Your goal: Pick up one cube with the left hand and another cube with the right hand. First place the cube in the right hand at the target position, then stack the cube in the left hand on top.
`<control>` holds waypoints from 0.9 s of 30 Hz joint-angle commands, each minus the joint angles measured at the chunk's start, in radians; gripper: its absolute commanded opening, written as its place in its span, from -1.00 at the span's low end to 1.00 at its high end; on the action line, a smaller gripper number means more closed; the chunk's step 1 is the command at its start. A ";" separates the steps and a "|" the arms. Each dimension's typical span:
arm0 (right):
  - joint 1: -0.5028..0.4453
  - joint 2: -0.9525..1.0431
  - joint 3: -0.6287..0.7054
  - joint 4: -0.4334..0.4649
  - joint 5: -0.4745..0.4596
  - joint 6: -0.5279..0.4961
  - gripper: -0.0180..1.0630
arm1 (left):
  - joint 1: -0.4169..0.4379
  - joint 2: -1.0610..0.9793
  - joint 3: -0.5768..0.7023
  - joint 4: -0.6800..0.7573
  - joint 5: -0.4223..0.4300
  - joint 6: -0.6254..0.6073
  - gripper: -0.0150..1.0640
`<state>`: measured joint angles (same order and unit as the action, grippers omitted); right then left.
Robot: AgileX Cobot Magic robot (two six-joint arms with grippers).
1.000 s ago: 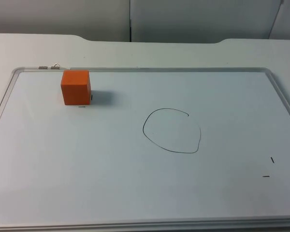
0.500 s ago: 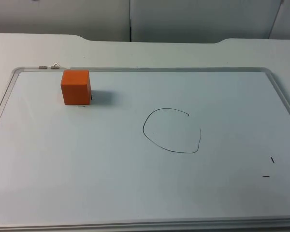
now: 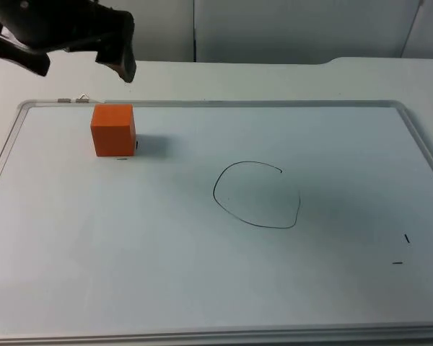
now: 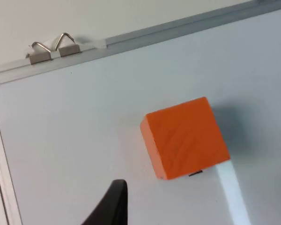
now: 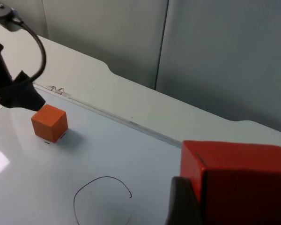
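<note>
An orange cube (image 3: 113, 130) stands on the whiteboard near its far left corner; the left wrist view has this cube (image 4: 185, 138) just past a black fingertip (image 4: 110, 206). My left gripper (image 3: 79, 66) hangs open above and behind it, not touching. In the right wrist view my right gripper (image 5: 234, 211) is shut on a red cube (image 5: 239, 180), held high over the table. A hand-drawn black circle (image 3: 257, 195) marks the board's middle, also seen as a circle (image 5: 103, 199) below the held cube.
The whiteboard's metal rim (image 3: 224, 103) frames the work area. Two metal clips (image 3: 73, 99) sit on its far left edge, close behind the cube. Small black tick marks (image 3: 402, 249) lie near the right front. The grey partition wall (image 3: 274, 29) closes the far side.
My left arm has come into the top view from the upper left and now hovers behind the orange cube. The cube and the circle have not moved.
</note>
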<state>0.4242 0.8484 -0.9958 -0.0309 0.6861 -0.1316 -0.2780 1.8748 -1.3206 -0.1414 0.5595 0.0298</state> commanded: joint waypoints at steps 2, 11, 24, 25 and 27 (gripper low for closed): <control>0.004 0.016 -0.006 0.010 -0.026 -0.007 -0.97 | -0.008 0.089 -0.095 0.023 0.031 -0.076 0.90; 0.004 0.065 -0.006 0.037 -0.026 -0.007 -0.97 | -0.009 0.304 -0.245 0.081 0.092 -0.169 0.90; 0.004 0.066 -0.006 0.037 -0.030 -0.007 -0.97 | -0.009 0.378 -0.249 0.103 0.039 -0.161 0.83; 0.004 0.066 -0.006 0.037 -0.030 -0.007 -0.97 | -0.009 0.381 -0.249 0.105 0.039 -0.161 0.80; 0.004 0.066 -0.006 0.037 -0.030 -0.007 -0.97 | -0.009 0.381 -0.249 0.107 0.037 -0.161 0.73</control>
<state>0.4263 0.9133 -0.9958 0.0000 0.6798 -0.1316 -0.2783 2.2531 -1.5617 -0.0359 0.6072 -0.1320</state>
